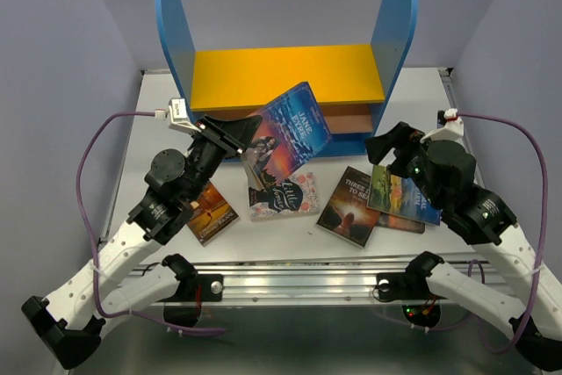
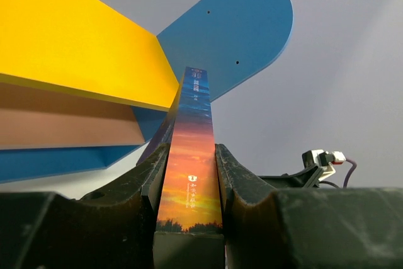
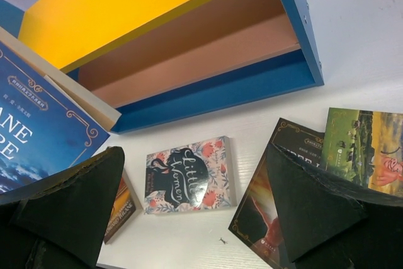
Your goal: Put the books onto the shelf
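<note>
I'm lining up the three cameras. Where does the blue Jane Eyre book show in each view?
Top external: the blue Jane Eyre book sits centre, tilted, held by the left pincer in front of the shelf.
Left wrist: centre, its spine upright between the fingers.
Right wrist: left edge, cover showing, cut off by the frame.
Shared landmark: the orange-yellow top board, seen in all three.
</note>
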